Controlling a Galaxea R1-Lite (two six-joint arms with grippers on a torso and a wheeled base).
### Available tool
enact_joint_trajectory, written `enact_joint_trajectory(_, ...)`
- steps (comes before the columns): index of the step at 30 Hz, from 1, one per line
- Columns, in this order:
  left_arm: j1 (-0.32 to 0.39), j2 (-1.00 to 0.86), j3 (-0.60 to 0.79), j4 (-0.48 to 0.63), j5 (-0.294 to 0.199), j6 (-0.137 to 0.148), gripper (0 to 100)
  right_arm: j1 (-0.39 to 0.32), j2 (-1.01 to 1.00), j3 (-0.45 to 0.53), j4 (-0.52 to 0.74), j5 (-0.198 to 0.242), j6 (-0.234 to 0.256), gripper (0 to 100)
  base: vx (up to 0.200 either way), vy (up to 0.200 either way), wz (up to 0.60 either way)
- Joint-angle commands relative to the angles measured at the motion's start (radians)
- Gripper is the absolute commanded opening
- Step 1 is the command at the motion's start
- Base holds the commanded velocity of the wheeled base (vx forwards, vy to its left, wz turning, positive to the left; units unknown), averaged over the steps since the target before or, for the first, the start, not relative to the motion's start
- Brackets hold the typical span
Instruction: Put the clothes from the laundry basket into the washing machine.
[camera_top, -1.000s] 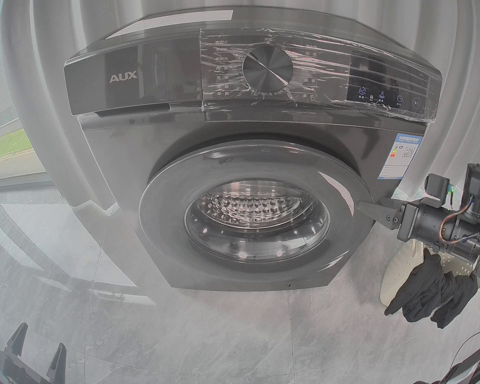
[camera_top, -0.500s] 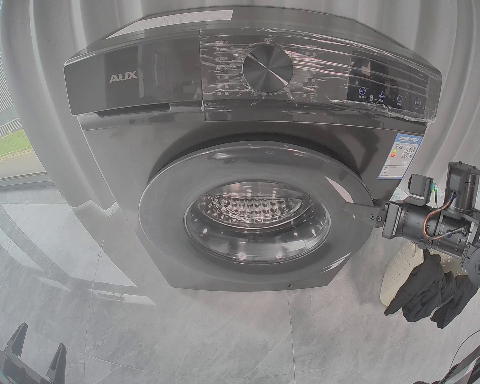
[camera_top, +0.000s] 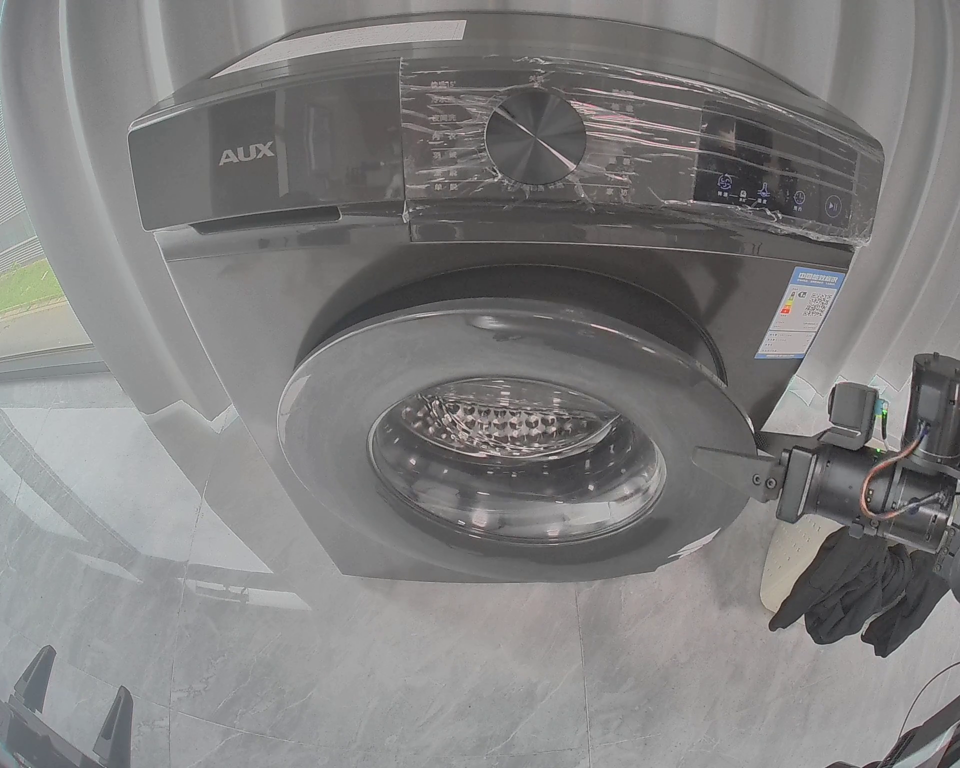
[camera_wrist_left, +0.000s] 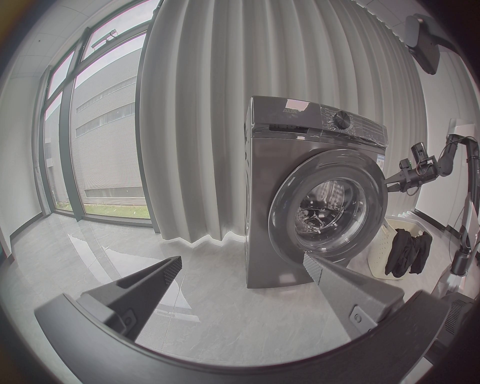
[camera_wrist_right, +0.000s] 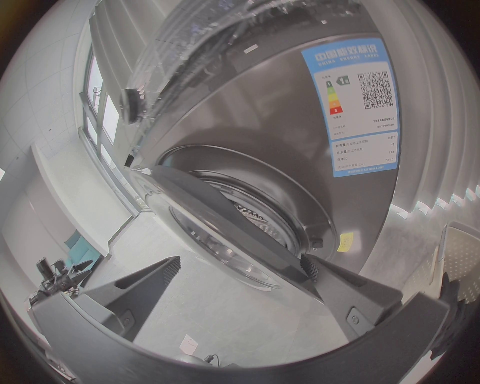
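The grey washing machine (camera_top: 300, 280) stands in front of me, its round glass door (camera_top: 515, 460) swung slightly ajar on the right side. My right gripper (camera_top: 725, 468) is open at the door's right rim. In the right wrist view the door's edge (camera_wrist_right: 215, 220) runs between the spread fingers (camera_wrist_right: 350, 295) of the right gripper (camera_wrist_right: 240, 265), close to one pad. A cream laundry basket (camera_top: 785, 560) sits on the floor at the right with black clothes (camera_top: 860, 595) draped over its rim. My left gripper (camera_top: 75, 695) hangs open low at the left, holding nothing.
Pale curtains (camera_wrist_left: 200, 125) hang behind the machine and a tall window (camera_wrist_left: 100, 125) lies to its left. Grey tiled floor (camera_top: 400, 660) stretches in front of the machine. The basket (camera_wrist_left: 380, 250) with clothes (camera_wrist_left: 407, 250) stands beside the machine's right front corner.
The right gripper first moved in to the door's right rim, then drew back and down; the door has swung out from shut to slightly ajar. The left arm has not moved.
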Motion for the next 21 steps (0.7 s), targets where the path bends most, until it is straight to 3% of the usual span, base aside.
enact_joint_trajectory(1, 0.000, -0.017, 0.018, 0.000, 0.001, 0.000, 100, 0.068, -0.126, 0.081, 0.001, -0.002, 0.000, 100, 0.000, 0.000, 0.00)
enact_joint_trajectory(6, 0.000, -0.017, 0.018, 0.000, 0.001, 0.000, 100, 0.113, -0.216, 0.125, 0.004, -0.002, 0.006, 100, 0.000, 0.000, 0.00)
enact_joint_trajectory(16, 0.000, -0.017, 0.018, 0.000, 0.001, -0.006, 100, 0.096, -0.278, 0.099, -0.002, -0.002, 0.031, 100, 0.000, 0.000, 0.00)
enact_joint_trajectory(21, 0.000, -0.017, 0.018, 0.000, 0.001, -0.005, 100, 0.033, -0.216, 0.058, 0.000, -0.006, 0.063, 100, -0.200, 0.000, 0.00)
